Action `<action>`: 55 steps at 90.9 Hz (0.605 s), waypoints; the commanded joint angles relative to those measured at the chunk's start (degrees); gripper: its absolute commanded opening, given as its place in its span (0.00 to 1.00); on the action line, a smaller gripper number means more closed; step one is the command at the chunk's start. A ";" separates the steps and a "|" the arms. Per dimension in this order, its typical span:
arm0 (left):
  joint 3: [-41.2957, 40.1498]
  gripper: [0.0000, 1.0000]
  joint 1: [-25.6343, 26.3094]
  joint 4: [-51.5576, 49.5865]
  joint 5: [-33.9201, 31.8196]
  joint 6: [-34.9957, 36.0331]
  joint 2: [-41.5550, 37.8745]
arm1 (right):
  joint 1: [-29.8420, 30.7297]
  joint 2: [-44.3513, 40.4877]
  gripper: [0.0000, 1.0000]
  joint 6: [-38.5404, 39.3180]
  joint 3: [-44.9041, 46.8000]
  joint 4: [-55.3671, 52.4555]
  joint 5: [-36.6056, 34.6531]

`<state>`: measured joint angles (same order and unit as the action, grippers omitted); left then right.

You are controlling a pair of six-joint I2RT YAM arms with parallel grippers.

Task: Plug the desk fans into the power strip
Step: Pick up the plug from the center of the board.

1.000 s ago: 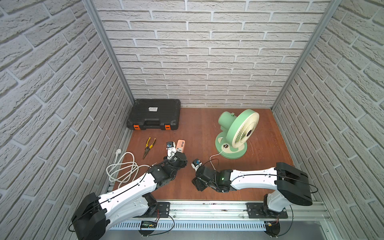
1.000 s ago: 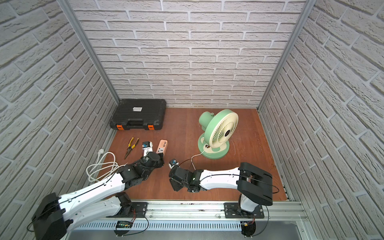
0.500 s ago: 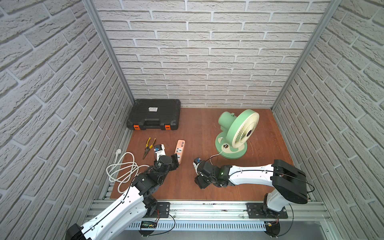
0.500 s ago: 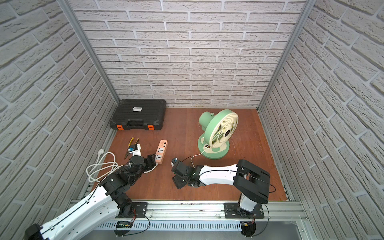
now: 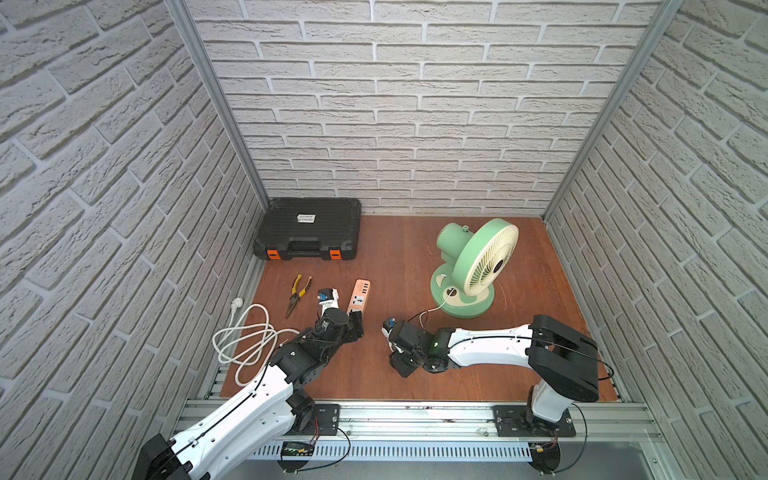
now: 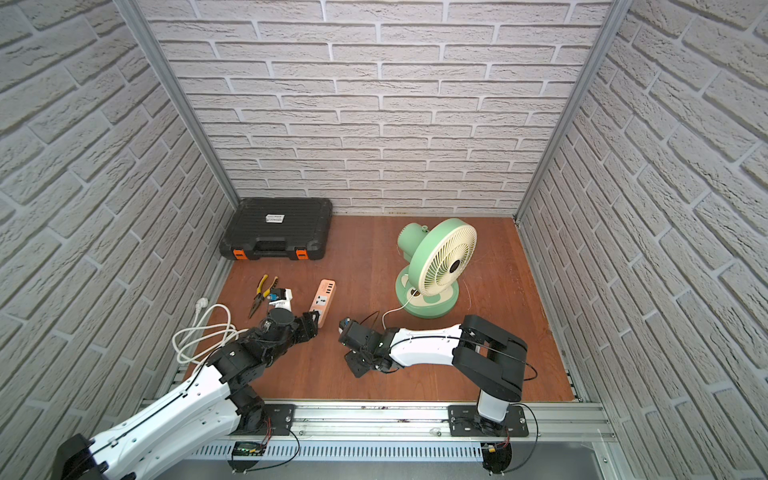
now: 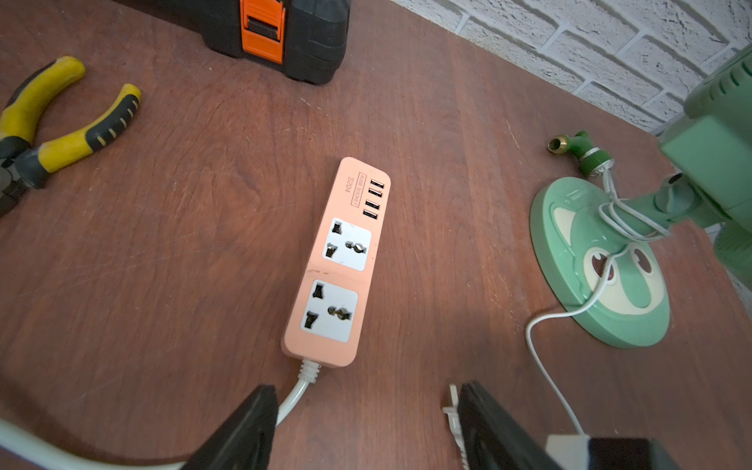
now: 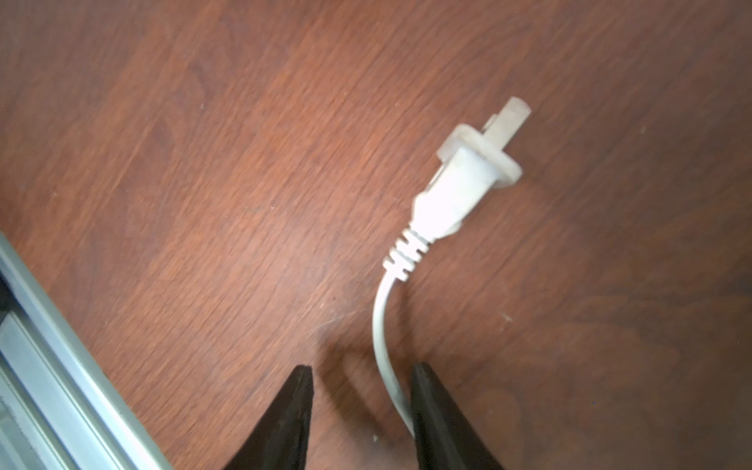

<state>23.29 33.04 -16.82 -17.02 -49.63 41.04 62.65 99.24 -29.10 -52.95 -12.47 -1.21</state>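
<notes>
In both top views, a peach-orange rectangular power strip (image 5: 358, 297) is lying left of centre, long axis running 6 to 12 o'clock, USB ports toward 12. Bare brown tabletop (image 5: 399, 270) is separating it from a mint-green round desk fan (image 5: 478, 266) standing at 2 o'clock, grille facing 4. In the left wrist view, the left gripper (image 7: 366, 388) is hovering spread wide before the strip's cable end. In the right wrist view, the right gripper (image 8: 362, 368) is straddling the white cord (image 8: 380, 325), jaws apart; the white plug (image 8: 460, 183) is pointing away.
</notes>
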 commanded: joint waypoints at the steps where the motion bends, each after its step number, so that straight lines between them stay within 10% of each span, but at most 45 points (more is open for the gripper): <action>1: 0.13 0.75 -0.44 3.55 1.54 1.21 0.01 | -0.38 1.25 0.36 0.16 -1.37 -1.31 0.45; 28: -1.56 0.74 -0.49 11.88 10.86 2.97 0.01 | -0.34 -6.45 0.03 1.78 4.45 3.85 1.29; 55: -5.88 0.74 -0.42 34.17 30.24 1.60 -0.13 | -3.59 -27.32 0.03 4.51 17.06 17.11 18.99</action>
<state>18.70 32.80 2.83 3.22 -47.66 40.93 61.28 79.26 -25.93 -38.48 -4.19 7.05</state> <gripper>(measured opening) 0.715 0.094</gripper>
